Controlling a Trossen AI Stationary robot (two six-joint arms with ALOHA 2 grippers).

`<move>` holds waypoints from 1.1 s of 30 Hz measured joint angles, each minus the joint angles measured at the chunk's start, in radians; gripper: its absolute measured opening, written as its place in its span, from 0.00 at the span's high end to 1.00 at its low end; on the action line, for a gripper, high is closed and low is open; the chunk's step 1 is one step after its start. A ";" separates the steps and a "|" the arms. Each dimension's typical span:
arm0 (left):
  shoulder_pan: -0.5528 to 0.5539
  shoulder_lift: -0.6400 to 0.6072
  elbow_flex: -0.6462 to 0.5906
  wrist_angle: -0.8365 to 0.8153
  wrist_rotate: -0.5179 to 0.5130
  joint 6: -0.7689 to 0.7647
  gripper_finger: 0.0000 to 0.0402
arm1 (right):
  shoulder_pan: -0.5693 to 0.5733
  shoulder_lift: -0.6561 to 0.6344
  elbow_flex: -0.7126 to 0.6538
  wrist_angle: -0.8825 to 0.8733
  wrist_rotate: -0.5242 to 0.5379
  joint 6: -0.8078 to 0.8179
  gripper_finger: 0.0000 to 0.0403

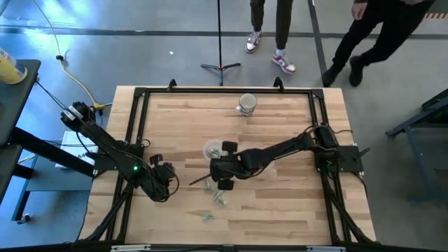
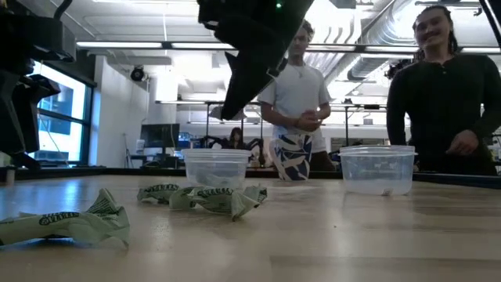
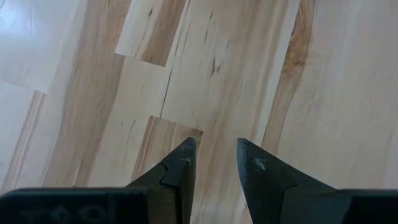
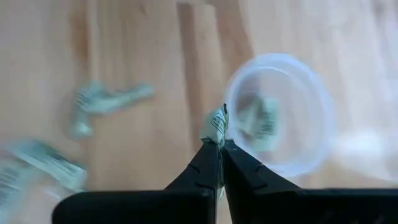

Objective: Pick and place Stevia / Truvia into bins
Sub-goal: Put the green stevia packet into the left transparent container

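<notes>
Green packet (image 4: 216,129) clamped in right tool (image 4: 219,144) beside round cup (image 4: 280,115) rim; left tool (image 3: 214,152) apart, over bare wood.

We see a worktop (image 1: 280,203) of pale, smooth wood planks with a faint sheen, framed by matt black metal bars (image 1: 224,91). The bins (image 2: 217,168) are clear glossy plastic, see-through to the room behind. The Stevia / Truvia packets (image 2: 205,197) look like crinkled matt paper. The fingers (image 3: 261,171) of both arms are dark, matt plastic.
</notes>
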 joint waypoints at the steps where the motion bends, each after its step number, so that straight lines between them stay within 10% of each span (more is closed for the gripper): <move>1: 0.000 0.000 0.000 0.000 0.000 0.000 0.63 | -0.011 0.001 0.009 -0.008 0.007 -0.028 0.97; 12: 0.000 0.000 0.000 -0.004 -0.009 0.000 0.63 | -0.218 0.005 -0.052 0.114 -0.194 -0.232 0.96; 24: 0.000 0.000 0.000 0.005 -0.009 0.002 0.63 | -0.226 0.006 -0.055 0.151 -0.218 -0.293 0.61; 33: 0.059 0.016 -0.042 0.308 0.033 0.422 0.63 | -0.127 -0.098 -0.053 -0.073 -0.185 -0.294 0.51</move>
